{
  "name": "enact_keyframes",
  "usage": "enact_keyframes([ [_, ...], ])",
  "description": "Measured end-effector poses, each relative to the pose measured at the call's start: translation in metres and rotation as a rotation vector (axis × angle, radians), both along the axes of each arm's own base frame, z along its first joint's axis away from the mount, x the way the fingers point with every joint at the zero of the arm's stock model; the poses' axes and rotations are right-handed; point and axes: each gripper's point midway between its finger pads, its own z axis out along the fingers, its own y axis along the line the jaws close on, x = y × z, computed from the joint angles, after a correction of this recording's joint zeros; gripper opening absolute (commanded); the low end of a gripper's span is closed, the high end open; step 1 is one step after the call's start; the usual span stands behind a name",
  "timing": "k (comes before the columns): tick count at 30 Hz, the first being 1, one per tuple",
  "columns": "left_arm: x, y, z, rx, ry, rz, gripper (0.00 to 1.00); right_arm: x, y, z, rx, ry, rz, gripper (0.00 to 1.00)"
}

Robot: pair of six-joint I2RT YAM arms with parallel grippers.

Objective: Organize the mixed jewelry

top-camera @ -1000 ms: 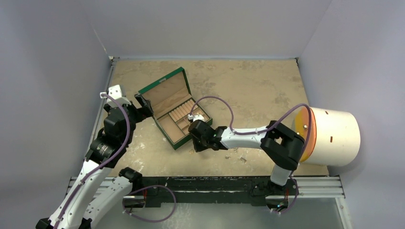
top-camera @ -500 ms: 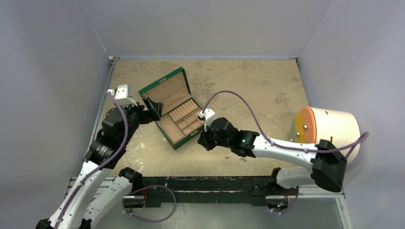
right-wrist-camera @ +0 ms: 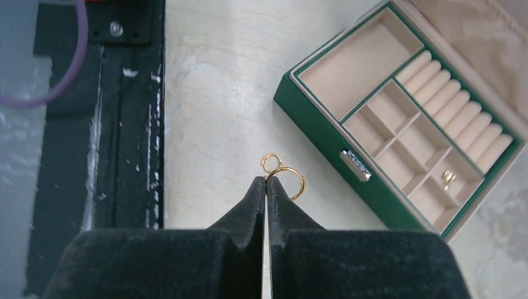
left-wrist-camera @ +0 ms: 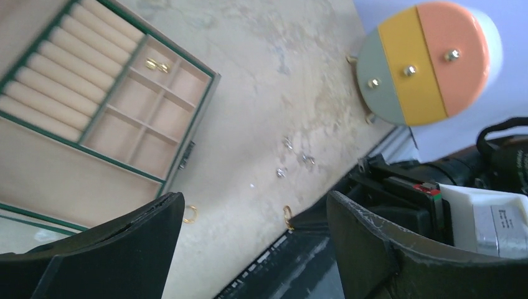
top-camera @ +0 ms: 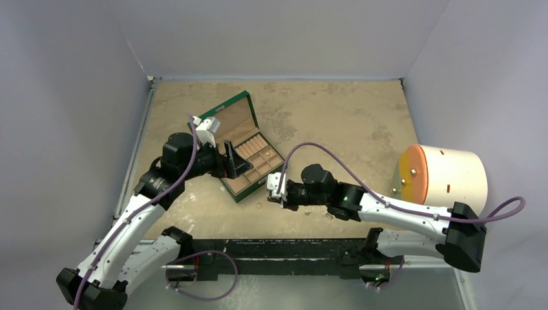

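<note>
My right gripper [right-wrist-camera: 266, 180] is shut, its tips pinching one end of a thin gold hoop [right-wrist-camera: 291, 182] in front of the green jewelry box [right-wrist-camera: 317, 132]. A smaller gold ring [right-wrist-camera: 270, 163] lies just beyond the tips. In the top view the right gripper [top-camera: 269, 200] is near the box's front corner [top-camera: 249, 192]. My left gripper [left-wrist-camera: 252, 200] is open and empty, over the box's front part [top-camera: 236, 165]. A gold piece [left-wrist-camera: 157, 64] lies in a small compartment, also in the right wrist view [right-wrist-camera: 448, 179]. Small silver pieces [left-wrist-camera: 306, 159] lie on the table.
A white round drawer unit [top-camera: 449, 184] with an orange, yellow and grey front [left-wrist-camera: 429, 59] stands at the right. The black rail [right-wrist-camera: 124, 124] runs along the table's near edge, close to the right gripper. The smaller gold ring [left-wrist-camera: 190, 213] lies by the box's front wall.
My left arm has swung right, from the box's left side to over its tray. My right gripper has turned and risen, in front of the box.
</note>
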Motion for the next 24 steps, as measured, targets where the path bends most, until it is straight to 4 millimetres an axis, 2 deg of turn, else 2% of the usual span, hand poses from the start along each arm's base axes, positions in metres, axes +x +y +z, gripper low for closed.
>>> enact_keyframes([
  [3, -0.011, -0.009, -0.01, -0.024, 0.058, -0.07, 0.8, -0.005, -0.001, -0.002, -0.032, -0.113, 0.116, 0.0],
  [7, -0.027, -0.02, -0.033, -0.032, 0.163, -0.153, 0.79, -0.012, -0.004, -0.002, -0.07, -0.258, 0.269, 0.0],
  [13, -0.059, -0.036, -0.062, -0.017, 0.298, -0.284, 0.69, -0.014, -0.003, 0.01, -0.103, -0.413, 0.401, 0.0],
  [16, -0.07, -0.041, -0.067, -0.026, 0.333, -0.326, 0.67, -0.013, -0.001, 0.024, -0.107, -0.483, 0.45, 0.0],
  [20, -0.074, -0.047, -0.063, -0.067, 0.342, -0.354, 0.63, -0.012, 0.0, 0.037, -0.121, -0.557, 0.499, 0.0],
  [24, -0.075, -0.051, -0.062, -0.107, 0.352, -0.363, 0.6, -0.013, -0.001, 0.035, -0.155, -0.589, 0.546, 0.0],
])
